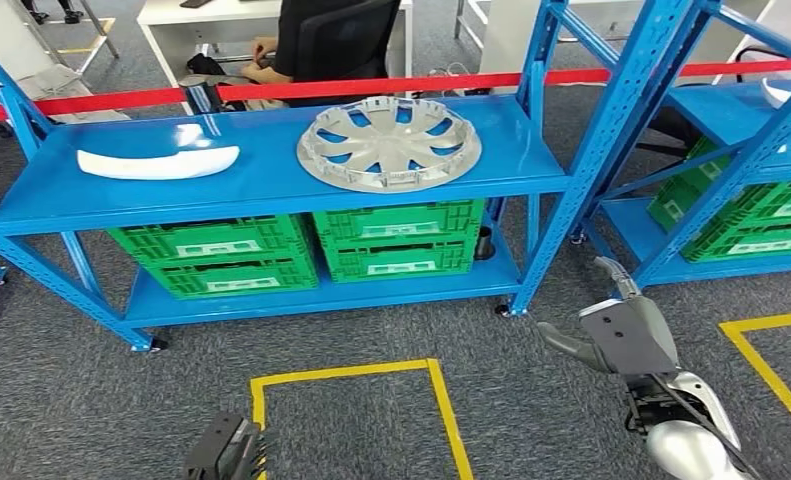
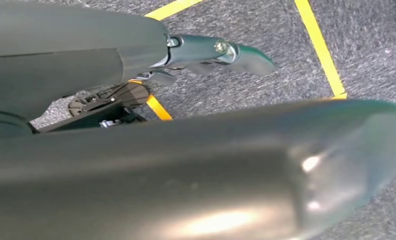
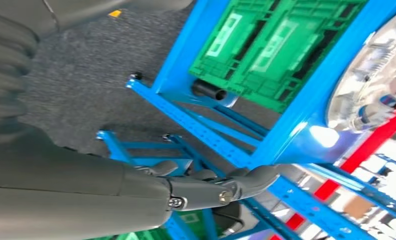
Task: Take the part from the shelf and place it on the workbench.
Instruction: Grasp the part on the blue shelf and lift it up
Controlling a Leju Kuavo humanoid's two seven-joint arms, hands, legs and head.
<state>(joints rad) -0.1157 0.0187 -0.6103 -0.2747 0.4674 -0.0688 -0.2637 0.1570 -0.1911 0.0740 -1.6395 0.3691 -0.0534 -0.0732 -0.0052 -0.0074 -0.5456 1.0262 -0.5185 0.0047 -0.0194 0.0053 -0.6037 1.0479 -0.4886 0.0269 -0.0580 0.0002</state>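
Grey carpet, yellow floor tape [image 1: 441, 400] marking a square ahead of blue shelf [image 1: 271, 185]. On top tier: silver wheel cover [image 1: 389, 143] right of centre, white curved part [image 1: 158, 162] to its left — well apart. Green crates [image 1: 301, 252] on lower tier. Red barrier tape [image 1: 371, 86] behind, seated person [image 1: 321, 35] beyond. Right hand [image 1: 611, 335] low near shelf's corner post, fingers loosely extended, holding nothing. Left hand [image 1: 226, 452] at bottom edge over tape — fingers' state cannot tell.

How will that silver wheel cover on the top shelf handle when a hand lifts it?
The wheel cover looks like thin moulded plastic with open spokes, so probably light for its width and slightly flexible. It lies flat on the shelf, so it should slide rather than roll. The glossy surface may be slippery; the spoke gaps likely offer better purchase.
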